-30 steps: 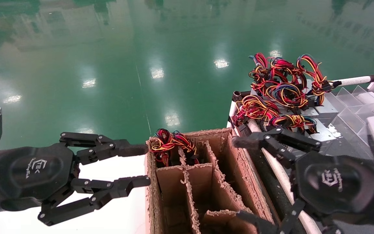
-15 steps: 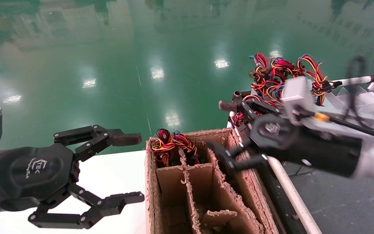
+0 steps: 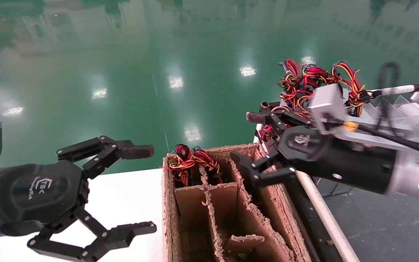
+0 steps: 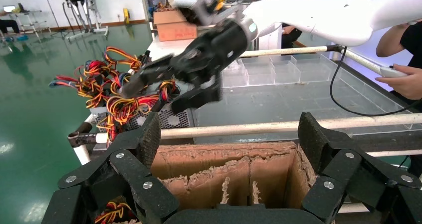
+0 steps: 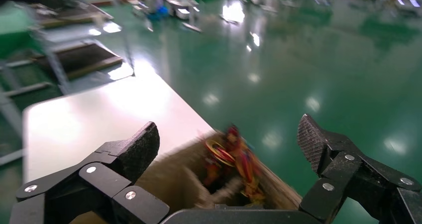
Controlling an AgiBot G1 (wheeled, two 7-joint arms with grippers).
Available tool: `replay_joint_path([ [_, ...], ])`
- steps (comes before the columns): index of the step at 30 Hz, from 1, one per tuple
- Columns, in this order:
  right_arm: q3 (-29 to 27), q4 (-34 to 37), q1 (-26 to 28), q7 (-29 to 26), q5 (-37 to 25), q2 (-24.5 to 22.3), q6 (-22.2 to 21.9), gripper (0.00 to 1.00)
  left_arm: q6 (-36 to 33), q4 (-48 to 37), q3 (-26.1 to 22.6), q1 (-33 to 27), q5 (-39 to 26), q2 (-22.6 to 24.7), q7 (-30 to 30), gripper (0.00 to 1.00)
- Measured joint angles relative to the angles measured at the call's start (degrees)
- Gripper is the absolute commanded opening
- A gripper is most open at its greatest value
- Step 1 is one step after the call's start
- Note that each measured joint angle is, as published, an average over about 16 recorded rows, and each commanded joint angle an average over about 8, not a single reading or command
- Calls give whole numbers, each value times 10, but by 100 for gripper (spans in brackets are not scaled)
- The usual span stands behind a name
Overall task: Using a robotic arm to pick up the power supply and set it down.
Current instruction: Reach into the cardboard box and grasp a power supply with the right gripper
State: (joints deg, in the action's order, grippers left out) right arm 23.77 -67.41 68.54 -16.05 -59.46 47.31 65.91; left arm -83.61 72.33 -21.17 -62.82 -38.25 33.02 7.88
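I see bright overhead light glaring off the glossy green floor (image 3: 180, 72); my right wrist view is motion-blurred around the cardboard box (image 5: 219, 179).

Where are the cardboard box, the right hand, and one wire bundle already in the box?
cardboard box (image 3: 280, 218), head view, on its right outer wall.
right hand (image 3: 258, 145), head view, midway between its open fingertips.
wire bundle (image 3: 191, 160), head view, on the red and yellow loops in the box's far compartment.

You have two hands in sight, the left hand (image 3: 136, 189) and the right hand (image 3: 253, 145). One divided cardboard box (image 3: 267, 203) sits between them. Two wire bundles lie inside that box; beyond it, to its right, the tangled wire bundles (image 3: 315, 87) cannot be counted.
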Motion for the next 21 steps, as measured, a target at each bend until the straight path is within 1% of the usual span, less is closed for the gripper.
replay_joint_path([
  [6,45,57,48,-38,-67,46,-18,100,0,0,0,0,0,0,0,100],
  [14,117,181,141,-95,-165,132,-14,100,0,0,0,0,0,0,0,100],
  [18,143,246,180,-105,-199,173,-12,100,0,0,0,0,0,0,0,100],
  [21,153,286,198,-97,-212,197,-12,100,0,0,0,0,0,0,0,100],
])
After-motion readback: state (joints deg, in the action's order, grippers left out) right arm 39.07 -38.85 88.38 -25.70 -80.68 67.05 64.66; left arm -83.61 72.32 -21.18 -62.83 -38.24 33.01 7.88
